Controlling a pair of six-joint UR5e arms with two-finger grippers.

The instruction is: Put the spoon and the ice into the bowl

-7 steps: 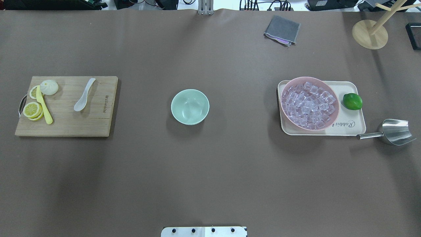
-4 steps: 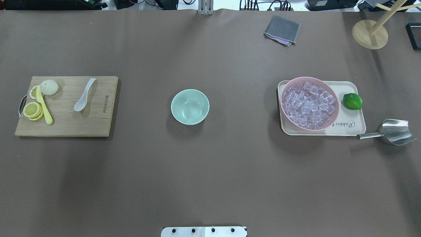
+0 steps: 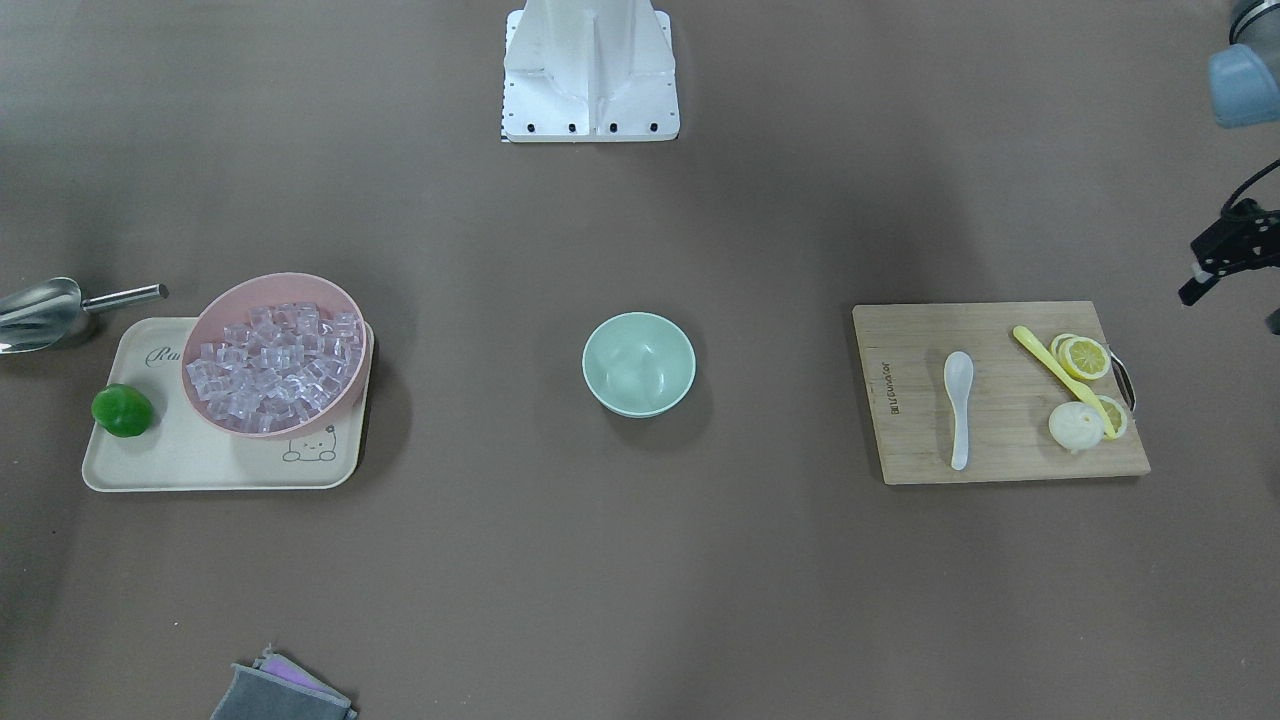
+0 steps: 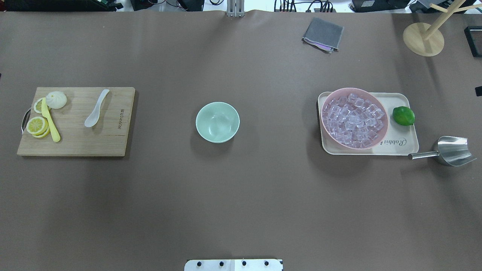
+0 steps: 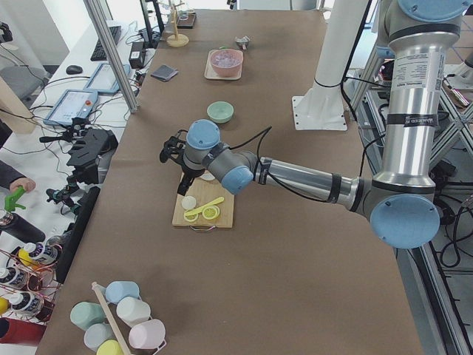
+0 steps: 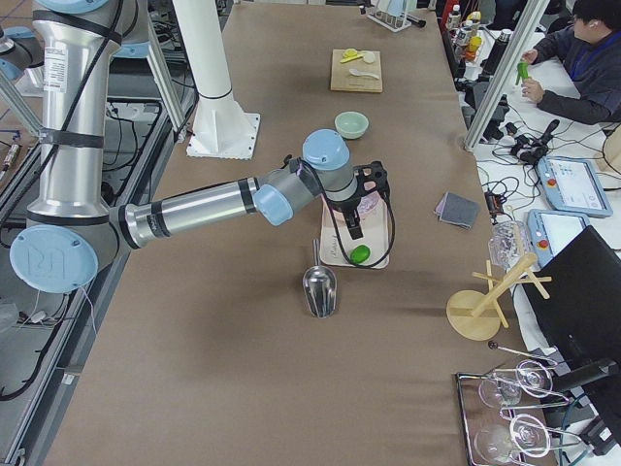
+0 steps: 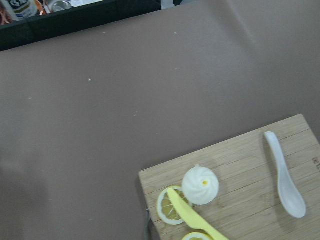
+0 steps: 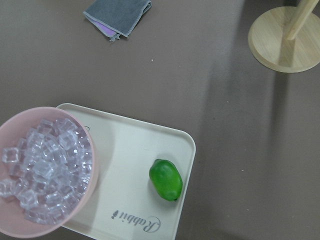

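Observation:
The white spoon (image 4: 96, 109) lies on a wooden cutting board (image 4: 109, 139) at the left; it also shows in the left wrist view (image 7: 285, 175). The empty mint-green bowl (image 4: 217, 122) stands mid-table. Clear ice cubes (image 4: 354, 119) fill a pink bowl (image 3: 352, 392) on a cream tray (image 4: 399, 145) at the right. My left gripper (image 5: 174, 148) hovers over the board's outer end. My right gripper (image 6: 351, 218) hovers over the tray's outer end near the lime. Both are open.
A yellow knife (image 4: 51, 122), lemon slices (image 4: 37, 125) and a white bun (image 4: 56, 99) share the board. A lime (image 4: 403, 116) sits on the tray. A steel scoop (image 4: 452, 150) lies beside it. A grey cloth (image 4: 323, 34) and wooden stand (image 4: 423, 39) are at the far right.
A small dark part now shows at the left edge and at the right edge of the overhead view. The objects on the table have not moved.

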